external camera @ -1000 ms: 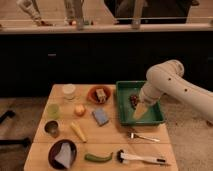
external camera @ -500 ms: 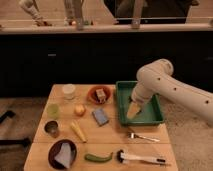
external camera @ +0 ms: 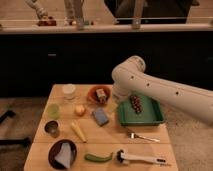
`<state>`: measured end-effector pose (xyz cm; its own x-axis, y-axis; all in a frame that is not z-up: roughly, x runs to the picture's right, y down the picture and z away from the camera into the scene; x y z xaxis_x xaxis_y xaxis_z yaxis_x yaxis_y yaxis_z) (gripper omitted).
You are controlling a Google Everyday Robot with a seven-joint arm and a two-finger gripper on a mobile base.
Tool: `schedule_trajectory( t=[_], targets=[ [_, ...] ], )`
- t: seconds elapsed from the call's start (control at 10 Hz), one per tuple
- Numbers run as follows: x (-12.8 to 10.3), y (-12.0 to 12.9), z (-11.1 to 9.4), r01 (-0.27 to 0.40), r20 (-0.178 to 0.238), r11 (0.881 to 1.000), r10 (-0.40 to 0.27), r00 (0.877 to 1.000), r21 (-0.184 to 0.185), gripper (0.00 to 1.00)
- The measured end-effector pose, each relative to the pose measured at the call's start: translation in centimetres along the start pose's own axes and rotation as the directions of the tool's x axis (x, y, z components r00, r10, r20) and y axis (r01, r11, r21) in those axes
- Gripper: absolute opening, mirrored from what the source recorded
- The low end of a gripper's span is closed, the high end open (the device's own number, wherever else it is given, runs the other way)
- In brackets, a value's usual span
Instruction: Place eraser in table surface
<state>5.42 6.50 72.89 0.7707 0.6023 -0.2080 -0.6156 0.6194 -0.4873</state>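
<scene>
The eraser [external camera: 101, 94], a small tan block with a darker base, sits in an orange-brown bowl [external camera: 93, 95] at the back middle of the light wooden table surface [external camera: 113, 141]. My white arm reaches in from the right and bends down just right of the bowl. My gripper [external camera: 118, 98] is at the arm's lower end, between the bowl and the green tray, mostly hidden behind the arm. It does not seem to touch the eraser.
A green tray [external camera: 152, 119] with dark grapes [external camera: 136, 103] lies to the right. A blue-grey sponge [external camera: 100, 116], orange fruit [external camera: 79, 110], white cup [external camera: 69, 91], green cup [external camera: 53, 111], metal cup [external camera: 51, 128], dark bowl [external camera: 62, 153], green pepper [external camera: 98, 158], fork [external camera: 142, 136] and brush [external camera: 140, 158] are spread around.
My arm has swung left, from over the green tray toward the orange-brown bowl with the eraser. The objects on the table have not moved.
</scene>
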Motion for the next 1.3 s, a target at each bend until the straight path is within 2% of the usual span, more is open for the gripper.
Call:
schedule_trajectory(
  t=[0.1, 0.2, 0.3, 0.4, 0.5, 1.1, 1.3],
  targets=[
    [-0.5, -0.6, 0.7, -0.090, 0.024, 0.995, 0.091, 0.996, -0.040, 0.80],
    [-1.0, -0.9, 1.3, -0.152, 0.045, 0.985, 0.156, 0.987, -0.081, 0.80],
    [-1.5, -1.2, 2.2, -0.192, 0.077, 0.973, 0.203, 0.976, -0.130, 0.80],
    [-1.7, -1.4, 2.7, -0.216, 0.095, 0.963, 0.233, 0.968, -0.160, 0.80],
    [-1.7, -1.5, 2.8, -0.222, 0.101, 0.961, 0.241, 0.965, -0.168, 0.80],
    [-1.8, -1.3, 2.9, -0.213, 0.102, 0.963, 0.231, 0.968, -0.164, 0.80],
    [-2.3, -0.2, 3.1, -0.212, 0.109, 0.969, 0.226, 0.968, -0.129, 0.80]
  ],
)
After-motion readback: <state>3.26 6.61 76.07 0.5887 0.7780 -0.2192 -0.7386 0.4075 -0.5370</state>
